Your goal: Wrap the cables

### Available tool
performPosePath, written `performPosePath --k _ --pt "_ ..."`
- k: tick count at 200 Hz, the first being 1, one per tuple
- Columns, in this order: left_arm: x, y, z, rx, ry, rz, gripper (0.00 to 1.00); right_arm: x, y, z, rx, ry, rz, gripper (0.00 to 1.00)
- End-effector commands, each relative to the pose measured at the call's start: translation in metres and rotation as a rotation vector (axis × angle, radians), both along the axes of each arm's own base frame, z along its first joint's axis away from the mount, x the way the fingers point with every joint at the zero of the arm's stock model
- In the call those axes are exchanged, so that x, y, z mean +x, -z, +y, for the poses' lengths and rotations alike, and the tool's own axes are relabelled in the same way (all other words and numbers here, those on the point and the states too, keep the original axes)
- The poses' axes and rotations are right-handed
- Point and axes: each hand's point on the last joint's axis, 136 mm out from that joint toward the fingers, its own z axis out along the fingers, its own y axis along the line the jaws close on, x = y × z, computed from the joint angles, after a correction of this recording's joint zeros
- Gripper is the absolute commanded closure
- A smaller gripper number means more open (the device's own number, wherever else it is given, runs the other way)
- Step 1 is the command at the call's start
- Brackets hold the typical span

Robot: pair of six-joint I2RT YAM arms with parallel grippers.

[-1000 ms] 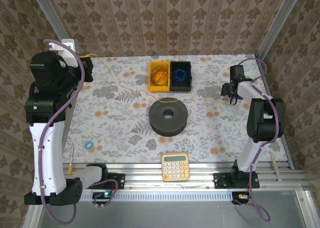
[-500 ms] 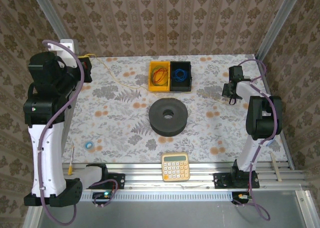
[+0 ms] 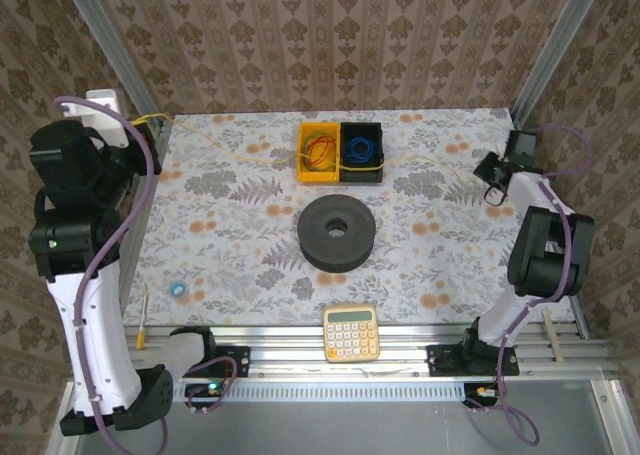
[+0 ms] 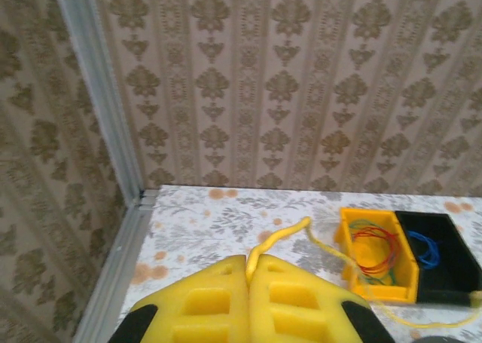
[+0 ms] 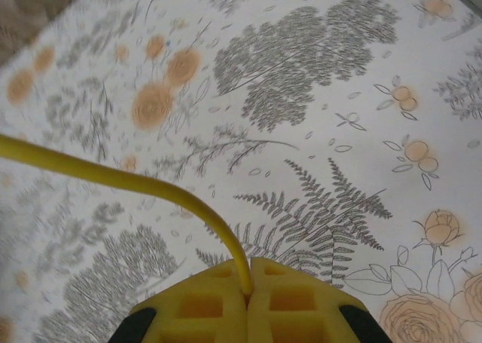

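The cables are one thin yellow cord stretched across the back of the table, passing the two bins. My left gripper is at the far left corner, and in the left wrist view it is shut on the cord, which comes out between the yellow pads and runs off to the right. My right gripper is near the right edge. In the right wrist view it is shut on the cord, which arcs away to the left above the flowered cloth.
A yellow bin with a red-orange coil and a black bin with a blue coil stand at the back centre. A black foam ring lies mid-table. A calculator sits on the front rail, and a small blue ring lies front left.
Both arms have swung outward, the left toward the left wall, the right toward the right edge. The cord, slack on the left before, now runs across the table to the right gripper.
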Motion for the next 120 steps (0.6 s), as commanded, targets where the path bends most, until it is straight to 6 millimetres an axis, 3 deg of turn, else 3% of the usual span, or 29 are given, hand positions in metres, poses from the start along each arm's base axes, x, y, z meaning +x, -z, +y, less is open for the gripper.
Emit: performPosePath --k 1,32,70,120 --pt "-0.008 0.007 0.017 0.003 -0.051 0.022 1.00 0.010 -0.008 -0.001 0.266 0.049 -0.187 1.00" --pt "-0.013 0.004 0.044 -0.028 -0.131 0.014 1.00 0.010 -0.005 -0.019 0.471 0.121 -0.324 1.00" --pt "-0.022 -0.002 0.082 -0.050 -0.251 0.003 1.00 0.009 0.000 -0.038 0.573 0.181 -0.400 1.00" --pt "-0.022 -0.009 0.107 -0.081 -0.326 -0.010 1.00 0.008 0.012 -0.056 0.707 0.245 -0.474 1.00"
